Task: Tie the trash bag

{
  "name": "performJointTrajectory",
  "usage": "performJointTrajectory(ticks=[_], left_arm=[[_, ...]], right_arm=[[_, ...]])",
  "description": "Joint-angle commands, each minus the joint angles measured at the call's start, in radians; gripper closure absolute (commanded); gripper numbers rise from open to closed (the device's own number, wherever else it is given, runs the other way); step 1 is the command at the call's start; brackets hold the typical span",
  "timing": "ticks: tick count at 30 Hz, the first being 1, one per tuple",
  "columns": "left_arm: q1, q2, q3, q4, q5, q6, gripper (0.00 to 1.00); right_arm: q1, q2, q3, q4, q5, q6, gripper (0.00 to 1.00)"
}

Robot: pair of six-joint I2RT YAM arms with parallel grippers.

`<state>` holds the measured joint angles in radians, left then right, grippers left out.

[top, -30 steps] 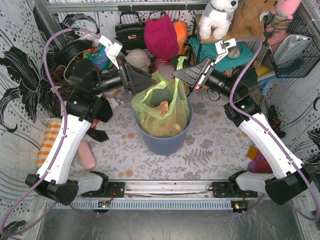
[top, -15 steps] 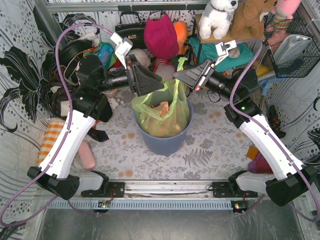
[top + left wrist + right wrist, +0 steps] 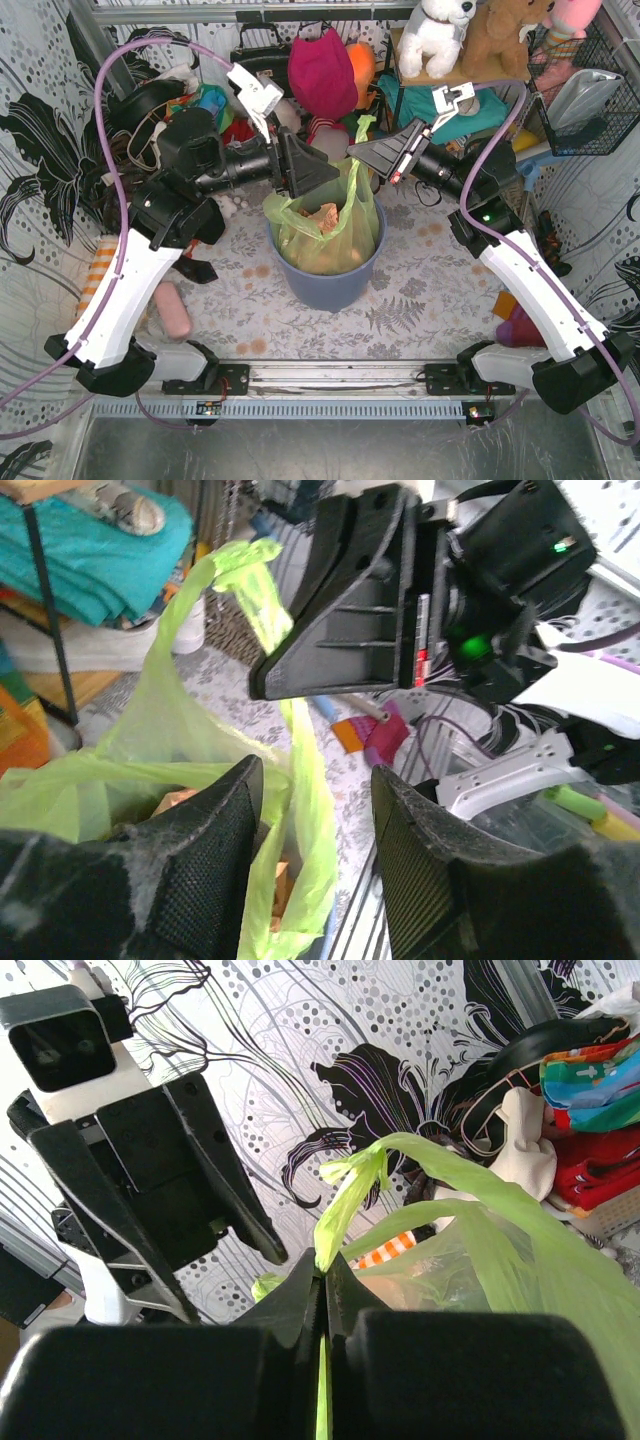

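Light-green thin plastic trash bag (image 3: 325, 225) in round blue-grey bin (image 3: 330, 288), not tied yet; right pincer (image 3: 322, 1272) pinches one bag ear; left pincer (image 3: 318, 776) open, empty. Whole knot left to do.

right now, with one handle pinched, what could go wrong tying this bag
1. The right gripper pinches only a thin strip of the trash bag; a harder pull may tear it or slip it free.
2. The left gripper is open at the bag's rim; closing may catch loose film, not a handle.
3. Both grippers sit close together above the blue bin and could collide.
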<state>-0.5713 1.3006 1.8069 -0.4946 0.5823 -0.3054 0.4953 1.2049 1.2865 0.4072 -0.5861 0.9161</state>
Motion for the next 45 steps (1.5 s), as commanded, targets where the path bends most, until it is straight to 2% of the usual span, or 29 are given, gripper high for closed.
performJointTrajectory(ticks=[1,4,11,15,19,21,27,32,34,37,38,45], left_arm=[[-0.034,0.031,0.055,-0.125,-0.141,0.088,0.45],[-0.048,0.033,0.06,-0.13,-0.152,0.097,0.46],[-0.065,0.049,0.08,-0.169,-0.19,0.117,0.55],[-0.07,0.051,0.094,-0.199,-0.207,0.131,0.52],[-0.073,0.05,0.112,-0.223,-0.219,0.146,0.42],[-0.075,0.049,0.121,-0.233,-0.232,0.151,0.4],[-0.09,0.062,0.134,-0.247,-0.273,0.162,0.46],[-0.131,0.105,0.174,-0.276,-0.285,0.181,0.44],[-0.147,0.117,0.198,-0.292,-0.313,0.193,0.52],[-0.164,0.119,0.213,-0.309,-0.395,0.205,0.73],[-0.167,0.117,0.214,-0.317,-0.425,0.208,0.77],[-0.179,0.102,0.221,-0.395,-0.619,0.261,0.91]], right_arm=[[0.005,-0.023,-0.003,0.067,0.003,0.007,1.0],[0.005,-0.029,-0.01,0.073,0.008,0.007,1.0],[0.005,-0.034,-0.016,0.075,0.009,0.004,1.0],[0.005,-0.033,-0.015,0.077,0.009,0.003,1.0],[0.005,-0.03,-0.017,0.081,0.009,0.005,1.0],[0.005,-0.03,-0.018,0.083,0.009,0.006,1.0],[0.005,-0.03,-0.018,0.085,0.01,0.005,1.0],[0.005,-0.032,-0.018,0.085,0.011,0.006,1.0],[0.005,-0.034,-0.021,0.085,0.011,0.006,1.0],[0.006,-0.036,-0.023,0.085,0.011,0.004,1.0],[0.005,-0.036,-0.023,0.085,0.011,0.004,1.0],[0.004,-0.029,-0.022,0.082,0.008,0.004,1.0]])
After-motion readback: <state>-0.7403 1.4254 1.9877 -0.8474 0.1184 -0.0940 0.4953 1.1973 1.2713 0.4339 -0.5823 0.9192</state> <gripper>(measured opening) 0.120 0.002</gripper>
